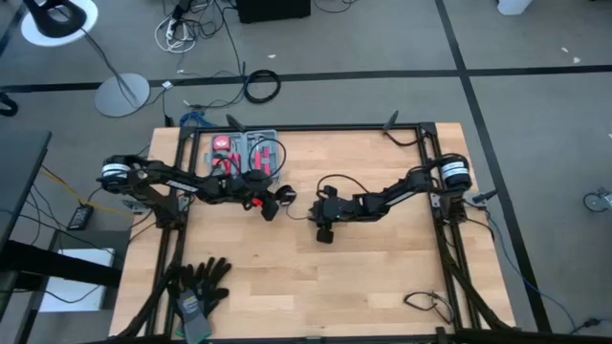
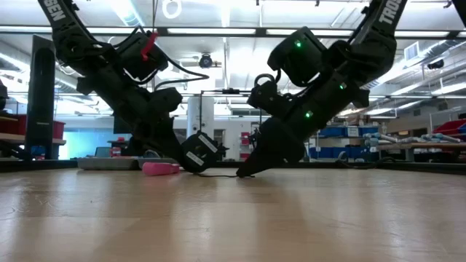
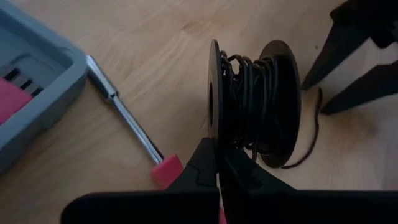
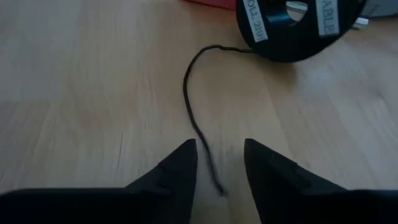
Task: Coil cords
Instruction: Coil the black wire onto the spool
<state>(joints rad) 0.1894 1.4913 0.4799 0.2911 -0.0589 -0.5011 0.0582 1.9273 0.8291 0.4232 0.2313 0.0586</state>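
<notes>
Cord (image 3: pixel 249 93), thin and black, is wound around a black spool (image 3: pixel 273 106) standing on edge near the middle of the wooden table (image 1: pixel 382 277), just beside a grey tool tray (image 1: pixel 251 151). Its loose tail (image 4: pixel 196 118) trails across the wood. The left gripper (image 3: pixel 217 165) stretches low from the left, clenched on the spool's flange. The right gripper (image 4: pixel 221 163) slants down opposite, fingers parted astride the tail's end, grasping nothing.

Parted right gripper (image 4: pixel 219 163) straddles the cord's (image 4: pixel 193 112) loose end, spool (image 4: pixel 292 28) beyond
</notes>
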